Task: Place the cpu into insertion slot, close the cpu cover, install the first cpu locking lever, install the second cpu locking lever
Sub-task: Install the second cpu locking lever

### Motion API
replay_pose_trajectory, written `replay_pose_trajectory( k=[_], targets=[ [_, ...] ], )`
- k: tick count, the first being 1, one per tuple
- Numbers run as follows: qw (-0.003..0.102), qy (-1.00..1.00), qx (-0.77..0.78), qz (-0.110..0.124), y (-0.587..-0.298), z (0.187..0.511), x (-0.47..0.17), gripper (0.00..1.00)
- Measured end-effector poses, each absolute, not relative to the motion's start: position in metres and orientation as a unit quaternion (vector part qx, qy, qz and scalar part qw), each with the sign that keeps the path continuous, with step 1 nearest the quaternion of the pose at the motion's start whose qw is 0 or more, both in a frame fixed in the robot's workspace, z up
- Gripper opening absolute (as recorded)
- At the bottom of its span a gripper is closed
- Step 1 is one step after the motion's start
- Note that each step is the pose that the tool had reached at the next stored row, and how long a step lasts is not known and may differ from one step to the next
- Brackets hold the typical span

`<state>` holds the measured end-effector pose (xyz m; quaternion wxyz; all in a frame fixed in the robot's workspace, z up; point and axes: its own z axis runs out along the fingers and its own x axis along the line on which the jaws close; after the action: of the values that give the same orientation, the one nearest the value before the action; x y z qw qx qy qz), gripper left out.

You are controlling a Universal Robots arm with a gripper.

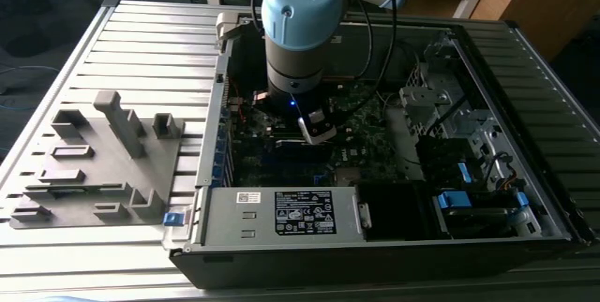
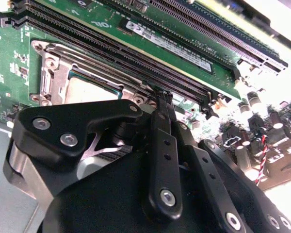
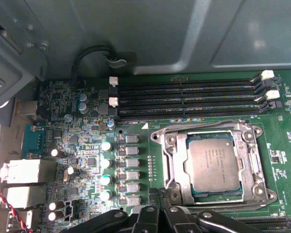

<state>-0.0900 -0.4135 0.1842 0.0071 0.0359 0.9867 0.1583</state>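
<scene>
The cpu (image 3: 213, 164), a flat square chip with a silver-grey top, lies in the insertion slot (image 3: 170, 140) on the green board. The silver cpu cover (image 3: 242, 150) lies flat around it, its square opening framing the chip. My gripper (image 3: 160, 196) is shut, fingertips together at the socket's edge, with nothing visible between them. The second wrist view has the black gripper (image 2: 163, 97) meeting just beside the cover (image 2: 56, 73) and the cpu (image 2: 89, 90). In the exterior view the arm reaches down into the open computer case, with the gripper (image 1: 317, 133) low over the board.
Long black memory slots (image 3: 184, 99) run beside the socket. Rows of capacitors (image 3: 105, 165) stand on its other side. The power supply box (image 1: 281, 214) and drive cage (image 1: 450, 119) hem in the board. A grey fixture tray (image 1: 94, 161) lies at the exterior view's left.
</scene>
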Motion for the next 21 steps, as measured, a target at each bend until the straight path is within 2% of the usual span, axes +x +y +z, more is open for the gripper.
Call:
replay_pose_trajectory(
  k=[21],
  targets=[
    [0.007, 0.987, 0.036, 0.158, -0.4135, 0.1842, -0.09, 0.11]
  ],
)
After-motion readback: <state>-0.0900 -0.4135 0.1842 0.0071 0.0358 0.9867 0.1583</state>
